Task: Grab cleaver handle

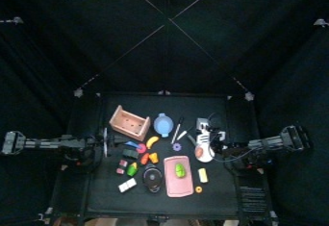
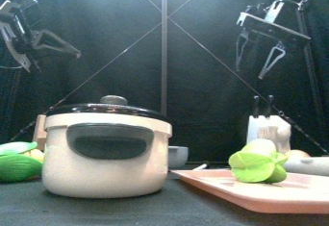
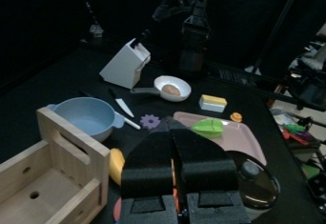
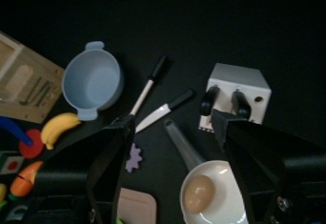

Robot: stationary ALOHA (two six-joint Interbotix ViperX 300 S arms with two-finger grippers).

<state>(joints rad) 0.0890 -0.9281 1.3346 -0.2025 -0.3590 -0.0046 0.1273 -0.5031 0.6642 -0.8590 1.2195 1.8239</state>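
The right gripper [image 4: 178, 137] hangs above the table with its jaws spread wide apart, holding nothing. Nearest it, just under the gap between the jaws, sits a white frying pan [image 4: 211, 192] with a pale brownish lump inside. A purple flower-shaped piece [image 4: 133, 156] lies by one jaw.

Just beyond the fingertips lies a small whitish blade with a short dark grip. This appears to be a small kitchen knife. It lies flat on the table, apart from both jaws and untouched. Alongside it, slightly farther out, lies a slim pale knife [image 4: 149, 87] with a dark end.

Further out to one side stands a white knife block [image 4: 238, 94], and to the other a blue bowl [image 4: 94, 75], with a wooden crate [image 4: 26, 66] past that.

The left gripper [image 3: 178, 171] rests on the opposite side of the table, its jaws pressed together and empty, with the pink board [image 3: 235, 137] some way ahead of it.
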